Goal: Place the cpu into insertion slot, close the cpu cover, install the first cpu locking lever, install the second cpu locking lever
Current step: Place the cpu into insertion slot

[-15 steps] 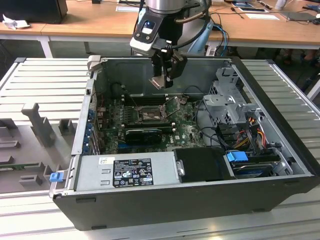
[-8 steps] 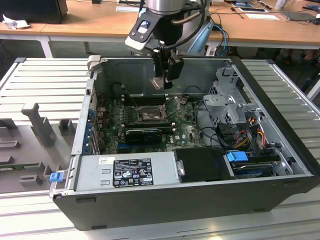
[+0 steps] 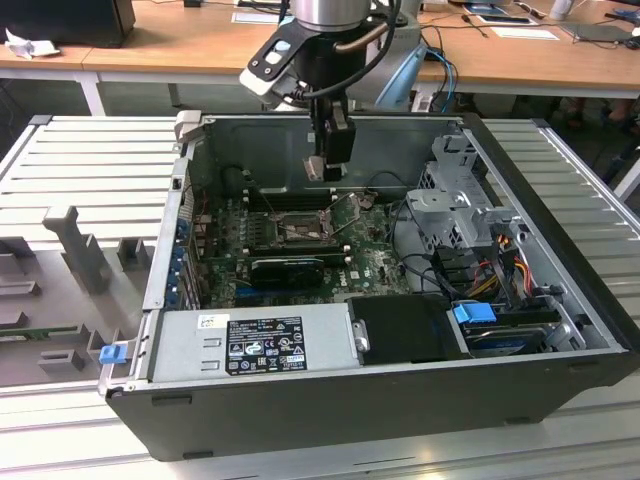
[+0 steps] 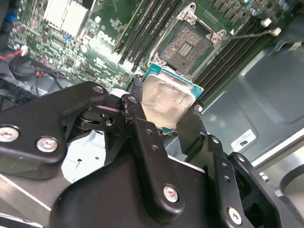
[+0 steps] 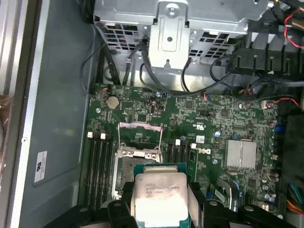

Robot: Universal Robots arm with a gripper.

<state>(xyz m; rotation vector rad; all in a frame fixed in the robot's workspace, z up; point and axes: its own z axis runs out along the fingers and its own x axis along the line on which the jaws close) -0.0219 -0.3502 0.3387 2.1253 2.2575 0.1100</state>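
Tool around cpu — (seemingly) over slot

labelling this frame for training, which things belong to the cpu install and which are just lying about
Job in hand:
black gripper, holding the pale silver square cpu
square dark insertion slot
thin metal cpu cover, open

Just there:
grey labelled power supply box
silver finned heatsink
long black memory slots
round coin battery
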